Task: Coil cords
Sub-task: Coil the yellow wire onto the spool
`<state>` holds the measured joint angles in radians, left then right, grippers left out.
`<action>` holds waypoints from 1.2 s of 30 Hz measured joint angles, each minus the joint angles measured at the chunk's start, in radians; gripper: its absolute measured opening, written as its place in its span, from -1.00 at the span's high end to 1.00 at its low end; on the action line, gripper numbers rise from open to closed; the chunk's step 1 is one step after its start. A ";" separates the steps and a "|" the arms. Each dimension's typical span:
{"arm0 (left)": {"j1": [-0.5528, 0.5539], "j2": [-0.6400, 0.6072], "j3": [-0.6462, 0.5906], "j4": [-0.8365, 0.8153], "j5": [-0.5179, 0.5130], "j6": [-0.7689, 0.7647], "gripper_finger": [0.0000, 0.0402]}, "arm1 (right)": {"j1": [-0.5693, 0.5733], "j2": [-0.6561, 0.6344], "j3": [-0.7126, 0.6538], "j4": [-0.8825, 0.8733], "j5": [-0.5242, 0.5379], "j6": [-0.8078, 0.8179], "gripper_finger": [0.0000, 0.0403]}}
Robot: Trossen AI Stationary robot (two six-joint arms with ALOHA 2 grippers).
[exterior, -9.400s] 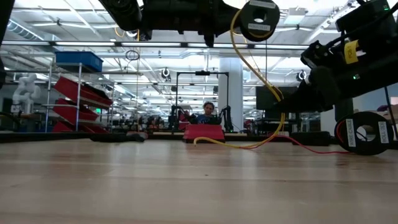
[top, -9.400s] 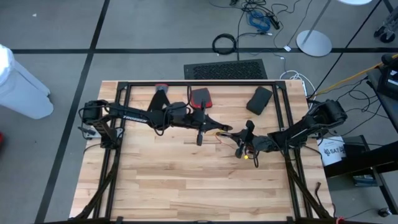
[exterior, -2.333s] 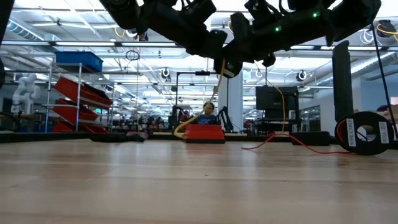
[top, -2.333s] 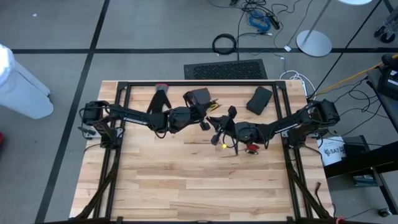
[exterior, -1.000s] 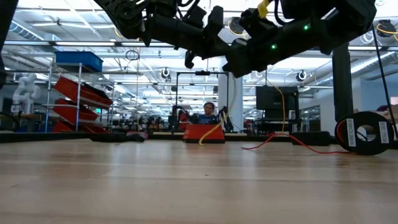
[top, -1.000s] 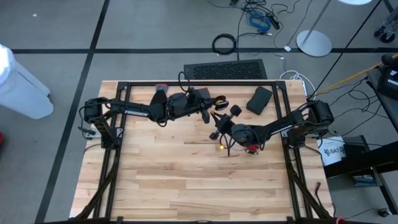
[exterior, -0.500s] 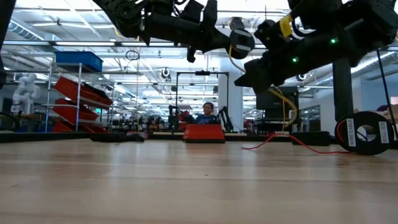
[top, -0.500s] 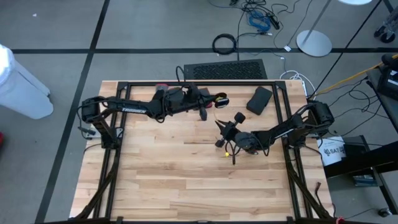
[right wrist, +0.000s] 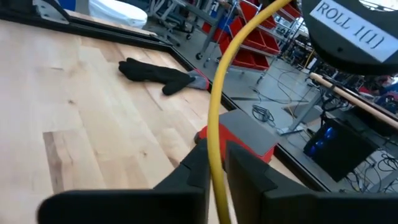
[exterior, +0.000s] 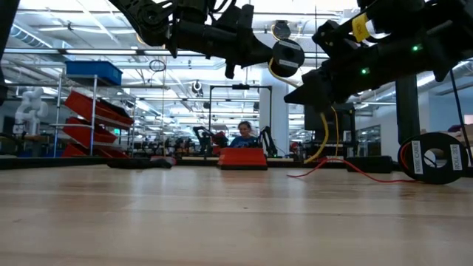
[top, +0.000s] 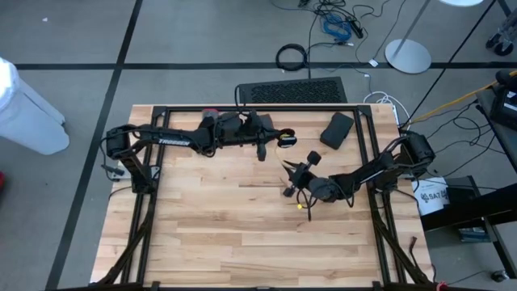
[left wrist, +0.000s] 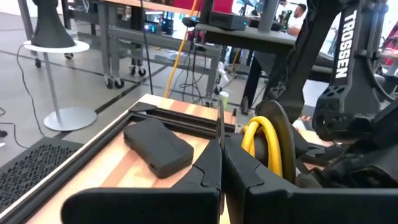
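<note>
Step in hand (judged): winding the long yellow flexible cord onto the black round spool with a white label.

1. Nearest the front of the pale wooden plank table, the right gripper hangs above the boards. The yellow cord runs straight between its two fingers. The jaws are slackened around the cord rather than pinching it; a narrow gap shows on one side. The cord's free end hangs just below this gripper.

2. Farther back, the left gripper is raised off the table, jaws clenched tight on a thin upright edge just beside the spool (apparently the spool's flange; this cannot be confirmed). Yellow turns already lie on the spool.

3. To do the step well, use the right jaws as a loose guide: let the cord slide, keep it lightly taut, and feed each turn beside the last. Keep the spool steady. A fully released cord is likely to spring off the spool.

4. At the far edge lie a flat red box, a limp black glove and a black rectangular case, all apart from the cord.
</note>
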<state>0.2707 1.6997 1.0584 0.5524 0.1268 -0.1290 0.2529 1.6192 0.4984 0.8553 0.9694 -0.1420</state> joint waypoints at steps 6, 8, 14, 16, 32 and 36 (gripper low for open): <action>0.000 0.000 0.000 -0.032 0.001 0.014 1.00 | 0.004 -0.001 0.000 -0.076 -0.009 0.052 0.56; 0.000 0.000 0.000 -0.039 0.001 0.015 1.00 | 0.004 -0.002 0.000 -0.124 -0.029 0.087 0.54; 0.000 0.000 -0.001 -0.041 0.021 0.014 1.00 | 0.014 -0.002 0.000 -0.202 -0.033 0.141 0.58; 0.000 0.000 -0.001 -0.041 0.026 0.014 1.00 | 0.022 -0.002 0.000 -0.207 -0.034 0.140 0.60; 0.000 0.001 -0.001 -0.068 0.050 0.031 1.00 | 0.070 -0.002 0.000 -0.329 -0.060 0.229 0.63; 0.000 0.001 -0.001 -0.077 0.051 0.032 1.00 | 0.077 -0.002 0.000 -0.345 -0.062 0.239 0.65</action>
<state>0.2703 1.7004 1.0573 0.4754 0.1774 -0.0971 0.3302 1.6176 0.4988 0.5101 0.9073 0.0971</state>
